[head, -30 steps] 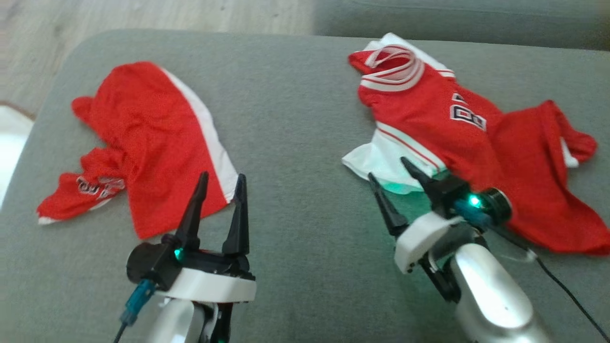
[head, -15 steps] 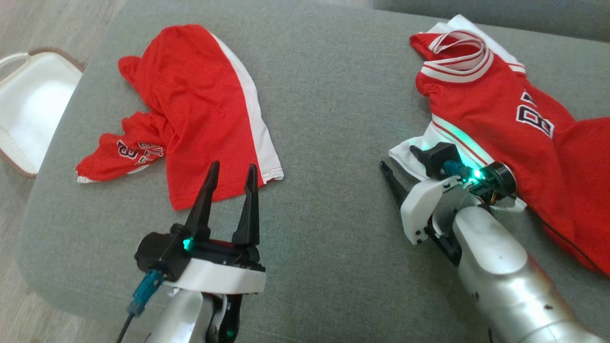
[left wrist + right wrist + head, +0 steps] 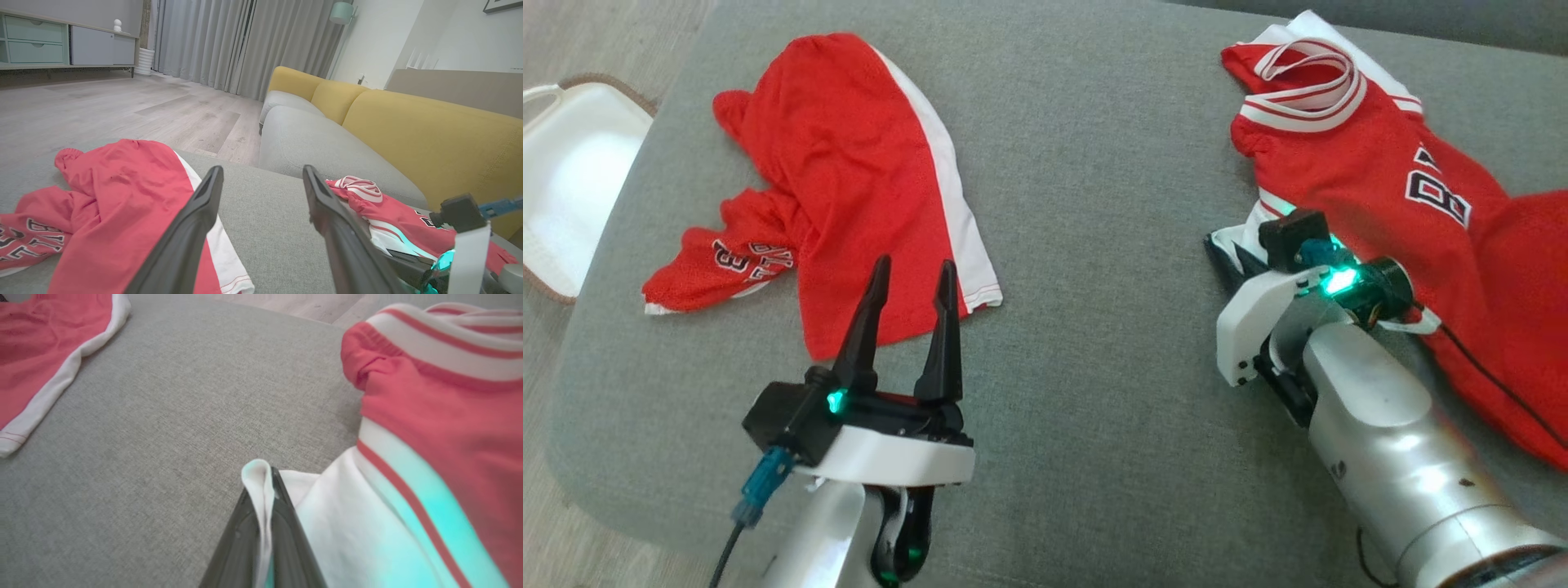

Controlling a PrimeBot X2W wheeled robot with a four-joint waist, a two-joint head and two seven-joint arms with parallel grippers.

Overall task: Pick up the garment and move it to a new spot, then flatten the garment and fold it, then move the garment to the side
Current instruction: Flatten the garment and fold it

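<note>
Your right gripper (image 3: 263, 477), spread moments ago, is now clamping white corner of jersey (image 3: 1339, 163), mid-right of frame: lift is becoming possible. Your left gripper (image 3: 912, 273) is staying spread.

A grey woven-fabric sofa cushion (image 3: 1086, 163) carries two crumpled garments lying well apart: red mesh shorts with a white side stripe (image 3: 849, 180) towards its left, and a red jersey with white striped trim (image 3: 1347, 180) at its right
</note>
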